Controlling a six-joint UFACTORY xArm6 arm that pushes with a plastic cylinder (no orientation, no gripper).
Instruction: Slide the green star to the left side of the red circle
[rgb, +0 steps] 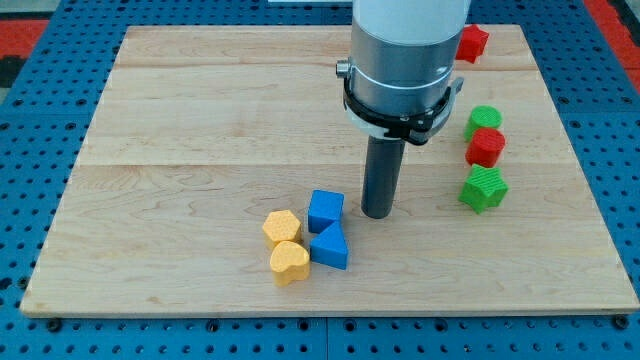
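The green star (484, 189) lies at the view's right, just below a red round block (486, 147), which I take for the red circle. They are nearly touching. A green round block (484, 120) sits just above the red one. My tip (377, 213) rests on the board near the middle, well to the left of the green star and just right of a blue cube (326, 210). It touches no block that I can see.
A blue triangular block (330, 247) lies below the blue cube. A yellow hexagon (282, 227) and a yellow heart (290, 263) lie to its left. Another red block (472, 42) sits at the top right, partly behind the arm. The wooden board (180, 130) ends just beyond the right-hand blocks.
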